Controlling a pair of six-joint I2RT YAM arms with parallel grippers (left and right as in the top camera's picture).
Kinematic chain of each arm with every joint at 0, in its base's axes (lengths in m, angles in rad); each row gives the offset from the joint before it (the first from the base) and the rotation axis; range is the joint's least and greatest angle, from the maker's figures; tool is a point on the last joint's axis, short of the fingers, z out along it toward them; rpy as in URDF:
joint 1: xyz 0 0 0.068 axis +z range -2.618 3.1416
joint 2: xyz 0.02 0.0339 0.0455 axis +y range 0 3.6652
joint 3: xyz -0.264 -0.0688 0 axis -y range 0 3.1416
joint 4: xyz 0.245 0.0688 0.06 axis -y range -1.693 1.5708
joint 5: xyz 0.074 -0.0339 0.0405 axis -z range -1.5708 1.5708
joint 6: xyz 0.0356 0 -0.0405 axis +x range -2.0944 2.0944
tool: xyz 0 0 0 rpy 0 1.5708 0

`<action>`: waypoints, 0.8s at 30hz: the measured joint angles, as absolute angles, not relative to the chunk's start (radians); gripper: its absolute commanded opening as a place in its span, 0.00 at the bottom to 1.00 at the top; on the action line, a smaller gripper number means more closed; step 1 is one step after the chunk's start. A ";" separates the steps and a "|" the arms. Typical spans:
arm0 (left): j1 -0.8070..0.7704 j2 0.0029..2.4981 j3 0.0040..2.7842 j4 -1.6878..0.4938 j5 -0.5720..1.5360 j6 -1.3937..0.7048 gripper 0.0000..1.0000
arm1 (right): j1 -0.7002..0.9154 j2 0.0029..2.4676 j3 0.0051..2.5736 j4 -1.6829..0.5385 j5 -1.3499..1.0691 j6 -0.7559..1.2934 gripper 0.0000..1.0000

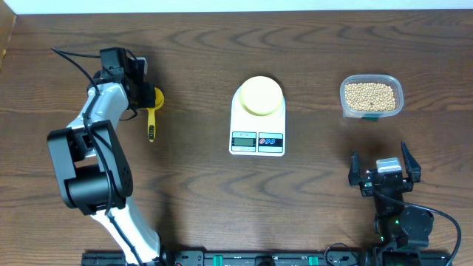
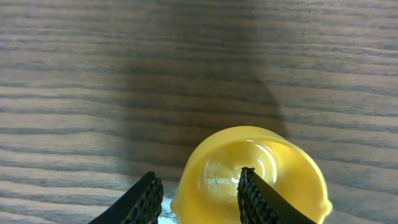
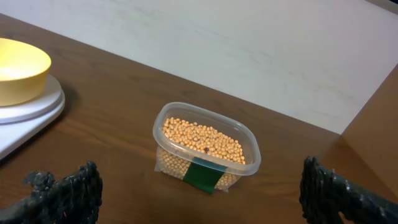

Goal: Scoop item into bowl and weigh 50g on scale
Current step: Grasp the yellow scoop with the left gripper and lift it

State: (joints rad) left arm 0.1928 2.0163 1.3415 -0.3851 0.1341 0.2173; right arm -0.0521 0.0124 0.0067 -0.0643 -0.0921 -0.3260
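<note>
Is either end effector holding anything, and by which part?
Left end effector straddles the scoop's cup wall; grip cannot be told. Right end effector holds nothing.

No text is legible, not even on the scale [image 1: 257, 127].

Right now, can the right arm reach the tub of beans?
Probably yes. The right hand is open and points at the tub, with only bare table between them.

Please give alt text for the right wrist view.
A clear tub of tan beans stands mid-frame on a brown table. At far left, a yellow bowl sits on a white scale. The right tool stands open below.
</note>
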 measured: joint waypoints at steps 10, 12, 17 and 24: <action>0.193 2.037 1.341 -0.389 0.128 0.135 0.33 | -0.052 0.012 0.007 -0.064 -0.092 -0.326 0.99; 0.193 2.054 1.341 -0.389 0.128 0.121 0.30 | -0.052 0.012 0.007 -0.064 -0.092 -0.326 0.99; 0.193 2.065 1.346 -0.380 0.130 0.086 0.08 | -0.052 0.012 0.007 -0.064 -0.092 -0.326 0.99; 0.193 2.064 1.347 -0.379 0.131 0.050 0.07 | -0.052 0.012 0.007 -0.064 -0.092 -0.326 0.99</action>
State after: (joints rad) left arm 0.1928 2.0640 1.3468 -0.3786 0.1310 0.0502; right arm -0.0521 0.0124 0.0067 -0.0643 -0.0921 -0.3260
